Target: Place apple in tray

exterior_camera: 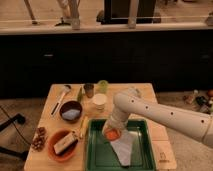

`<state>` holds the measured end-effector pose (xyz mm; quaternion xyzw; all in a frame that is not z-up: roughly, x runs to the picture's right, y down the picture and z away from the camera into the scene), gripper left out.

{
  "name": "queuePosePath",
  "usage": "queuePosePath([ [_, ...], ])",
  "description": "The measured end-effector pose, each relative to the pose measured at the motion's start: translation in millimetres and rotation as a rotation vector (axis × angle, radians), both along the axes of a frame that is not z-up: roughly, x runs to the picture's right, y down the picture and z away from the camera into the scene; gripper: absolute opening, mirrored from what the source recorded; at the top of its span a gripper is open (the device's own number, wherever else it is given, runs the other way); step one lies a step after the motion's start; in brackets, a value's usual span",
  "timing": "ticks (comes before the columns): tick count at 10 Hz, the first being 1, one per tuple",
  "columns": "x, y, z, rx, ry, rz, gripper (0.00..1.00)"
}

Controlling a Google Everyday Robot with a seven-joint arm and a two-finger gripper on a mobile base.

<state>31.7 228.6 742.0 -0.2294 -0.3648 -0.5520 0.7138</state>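
Observation:
The apple (112,135) is a small orange-red round thing, held low over the left part of the green tray (145,159) at the table's front. My gripper (110,132) hangs from the white arm (160,116) that comes in from the right, and it is shut on the apple. A white napkin (123,148) lies in the tray, right under and beside the gripper. The fingers are mostly hidden by the wrist and the apple.
Left of the tray stand an orange bowl (62,145) with a bar in it and a dark bowl (71,111). Behind the tray are a white cup (100,101), a metal cup (89,90) and a green cup (102,86). A spoon (61,98) lies at the far left.

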Motion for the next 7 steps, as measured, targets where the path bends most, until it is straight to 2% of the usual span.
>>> queuePosePath([
  [4, -0.6, -2.5, -2.0, 0.005, -0.023, 0.019, 0.52],
  [7, -0.9, -3.4, -2.8, 0.008, -0.048, 0.033, 0.78],
])
